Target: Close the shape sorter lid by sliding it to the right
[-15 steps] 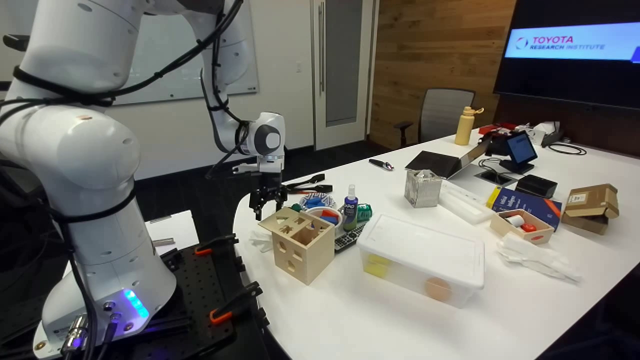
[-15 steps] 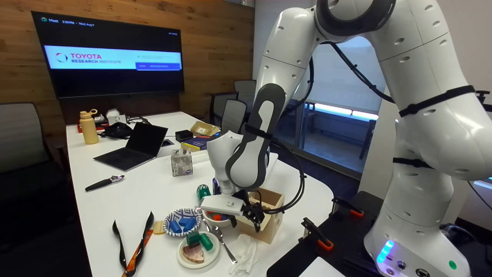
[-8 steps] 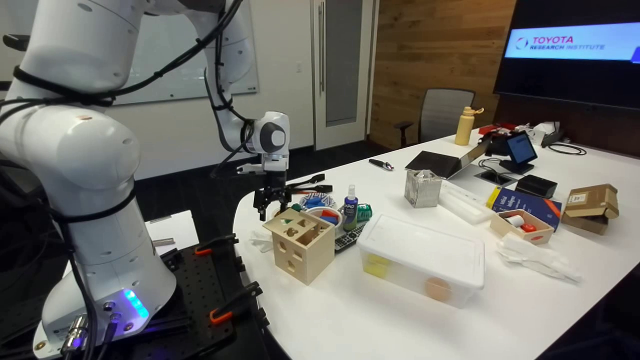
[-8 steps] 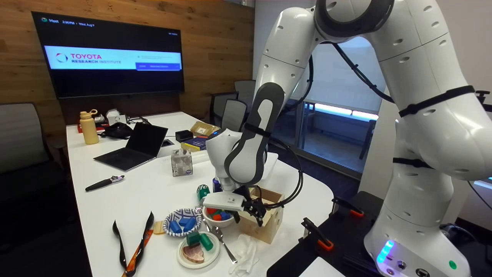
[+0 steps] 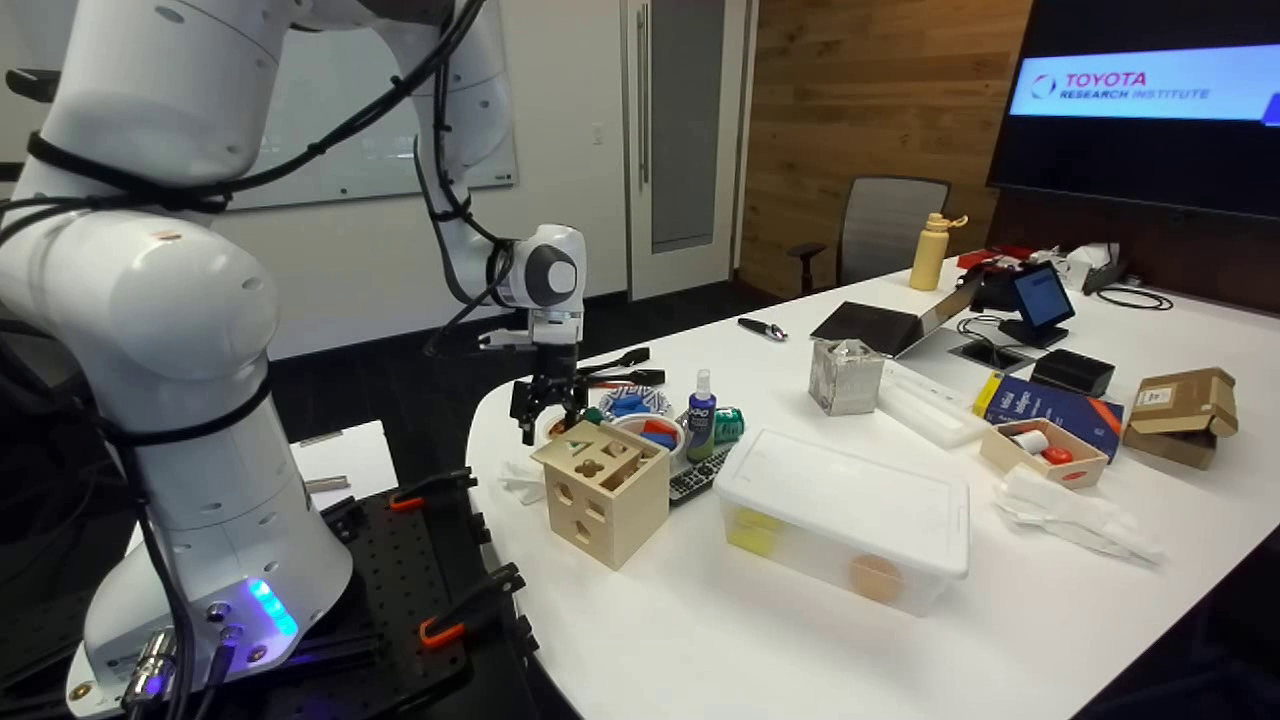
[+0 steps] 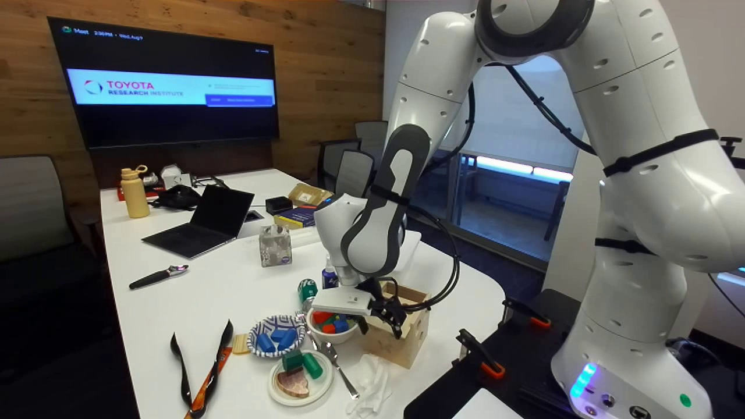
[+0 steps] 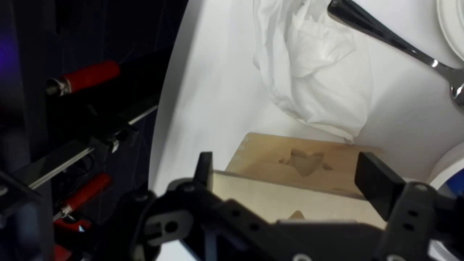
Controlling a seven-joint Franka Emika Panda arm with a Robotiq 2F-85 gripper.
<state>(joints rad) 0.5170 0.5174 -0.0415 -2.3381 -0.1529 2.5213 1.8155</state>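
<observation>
The shape sorter [image 5: 642, 515] is a pale-wood cube box on the white table; it also shows in an exterior view [image 6: 401, 349] and in the wrist view [image 7: 253, 152]. Its lid [image 5: 602, 456] lies partly across the top and overhangs the gripper side, leaving part of the top open. The lid shows close up in the wrist view [image 7: 282, 197]. My gripper [image 5: 552, 422] is at the lid's overhanging edge with its fingers wide apart, one at each side of the lid [image 7: 284, 159]. Whether both fingers touch the lid I cannot tell. The gripper partly hides it.
A white bowl of coloured blocks [image 6: 353, 334], a plate [image 6: 327, 385] and a crumpled tissue [image 7: 322, 72] lie beside the box. A spray bottle [image 5: 701, 425], a remote [image 5: 690, 480] and a large white tub [image 5: 850, 480] stand on its far side. Clamps [image 5: 465, 490] line the table edge.
My gripper has moved toward the box. The lid has slid the same way, so it overhangs less and the opening in the top is smaller. The box has not visibly moved.
</observation>
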